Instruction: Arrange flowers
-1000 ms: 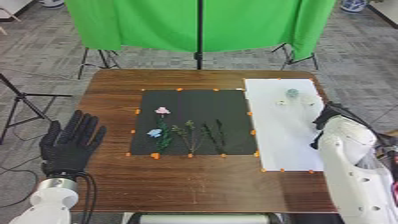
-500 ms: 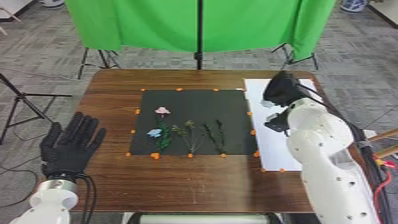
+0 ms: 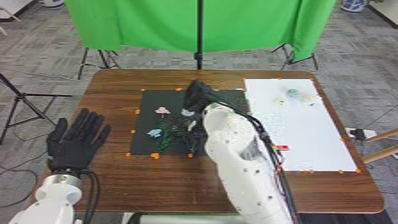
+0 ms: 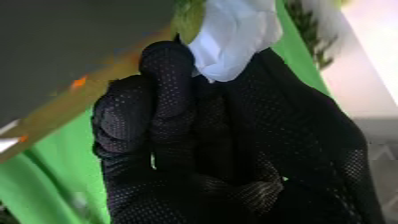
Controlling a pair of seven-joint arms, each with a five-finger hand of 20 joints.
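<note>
Right hand (image 3: pixel 201 95) pinches one white flower (image 4: pixel 235 40) (one pink flower (image 3: pixel 162 110) nearby).

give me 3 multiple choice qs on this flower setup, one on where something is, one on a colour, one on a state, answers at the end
1. Where does the small pink flower with a green stem lie?
A) on the black rectangular sheet
B) on the white rectangular sheet
C) in the left hand

2. What colour are the petals of the flower in the robot's black-gloved right hand?
A) red
B) white
C) purple

3. How is the robot's black-gloved left hand?
A) clenched in a fist
B) gripping a stem
C) fingers straight, holding nothing

Answers:
1. A: the head view shows its pink head against the black sheet.
2. B: the right wrist view shows white petals at the fingers.
3. C: the head view shows its fingers extended and nothing in them.
</note>
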